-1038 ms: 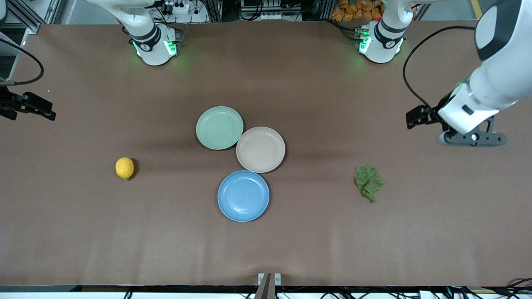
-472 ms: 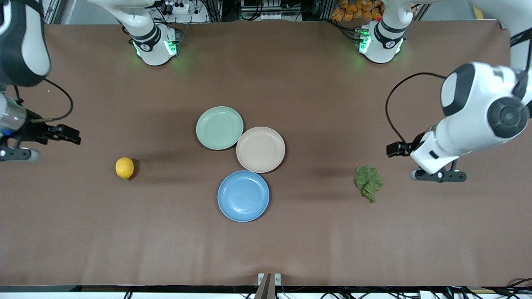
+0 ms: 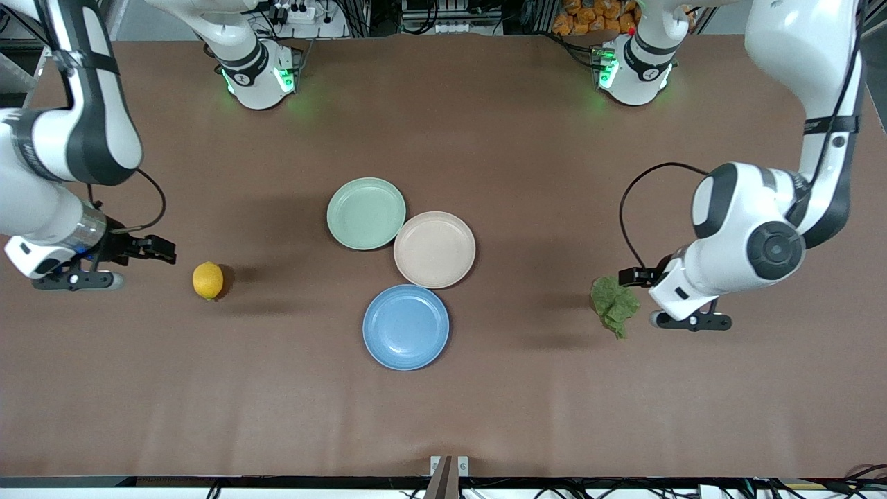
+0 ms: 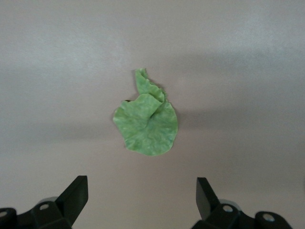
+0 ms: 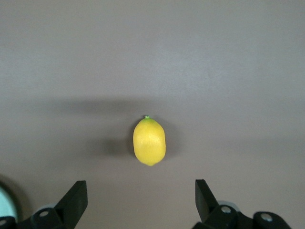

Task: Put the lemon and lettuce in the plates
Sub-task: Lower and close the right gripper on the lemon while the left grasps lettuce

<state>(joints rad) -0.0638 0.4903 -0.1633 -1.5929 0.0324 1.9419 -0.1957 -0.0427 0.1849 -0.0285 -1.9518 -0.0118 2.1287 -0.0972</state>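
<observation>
Approach step: right gripper (image 5: 138, 202) gapes wide near small yellow lemon (image 3: 208, 281), left gripper (image 4: 140, 200) likewise near wrinkly green lettuce leaf (image 3: 614, 303); next, descend and grasp.

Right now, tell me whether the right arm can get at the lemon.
Probably yes: the right gripper is open beside the lemon, which lies alone on bare table, nothing between them.

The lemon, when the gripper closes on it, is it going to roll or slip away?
The lemon looks rounded and smooth, so a nudge would probably roll it. The rind seems firm, so it should hold shape, though it might slip. The right gripper is open with room to spare.
</observation>
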